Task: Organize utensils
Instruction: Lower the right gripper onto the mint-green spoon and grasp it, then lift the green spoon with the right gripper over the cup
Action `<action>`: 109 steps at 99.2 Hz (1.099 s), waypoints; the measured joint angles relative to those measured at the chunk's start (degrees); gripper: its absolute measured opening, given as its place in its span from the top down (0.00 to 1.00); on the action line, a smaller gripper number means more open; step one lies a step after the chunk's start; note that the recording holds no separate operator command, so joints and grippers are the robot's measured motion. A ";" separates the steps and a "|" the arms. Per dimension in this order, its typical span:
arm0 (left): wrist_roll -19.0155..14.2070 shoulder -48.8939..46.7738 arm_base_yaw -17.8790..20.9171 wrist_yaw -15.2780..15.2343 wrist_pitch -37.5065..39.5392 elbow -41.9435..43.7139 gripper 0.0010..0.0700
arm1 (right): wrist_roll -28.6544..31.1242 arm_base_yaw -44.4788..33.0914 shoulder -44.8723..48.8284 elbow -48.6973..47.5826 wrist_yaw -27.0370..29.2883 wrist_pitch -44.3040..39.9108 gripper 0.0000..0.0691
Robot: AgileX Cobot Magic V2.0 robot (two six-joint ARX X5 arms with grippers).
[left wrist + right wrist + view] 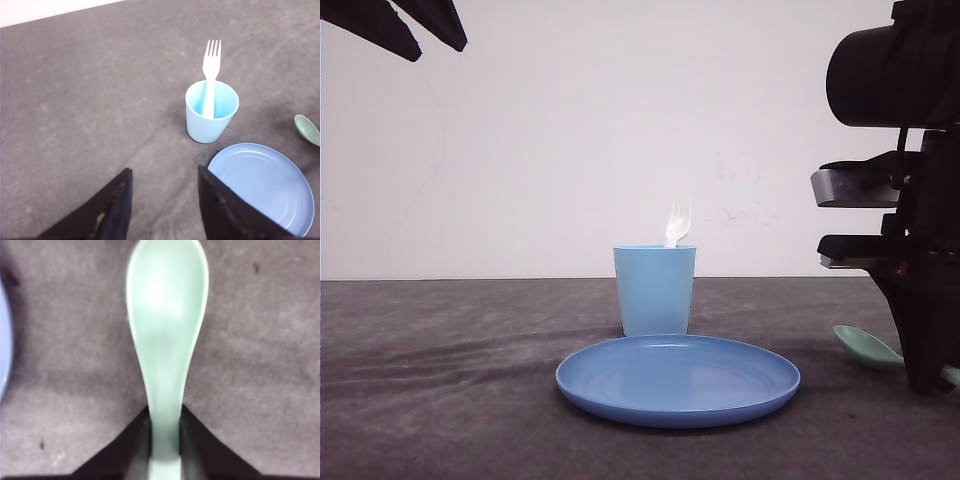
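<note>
The right end effector (pixel 165 440) is seen closed on the handle of the pale mint-green spoon (pixel 166 335), both fingers (pixel 135 445) pressed against the handle's sides. The spoon's bowl extends straight ahead of the fingertips, over the dark grey counter (pixel 260 365). In the front view the spoon's bowl (pixel 866 346) is seen low at the counter, just beside the fingertips of the right arm; whether it touches the surface cannot be told.

The left end effector (pixel 162 200) is held well above the counter with its two dark fingers (pixel 117 210) parted and nothing between them. Ahead of it and toward its right finger stands the light blue cup (pixel 211 112), upright, with the white plastic fork (pixel 210 75) standing inside, handle down and tines up, leaning against the far rim. The round blue plate (pixel 265 185) lies flat just beside the right finger of the left end effector, near the cup but apart from it.

In the front view the fork's tines (pixel 678 222) rise above the cup (pixel 655 290), and the plate (pixel 678 380) lies in front of it, between the cup and the camera.
</note>
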 joint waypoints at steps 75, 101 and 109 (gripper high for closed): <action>-2.51 -0.09 0.00 2.19 -0.35 0.00 0.67 | -3.89 9.88 -7.06 9.42 4.39 34.64 0.89; -4.52 -0.13 0.00 3.61 -0.35 0.00 0.67 | -7.85 10.32 0.26 9.42 4.52 45.59 0.89; -5.07 -0.13 0.00 3.87 -0.35 0.00 0.67 | -8.59 10.32 2.93 9.42 4.59 47.43 0.89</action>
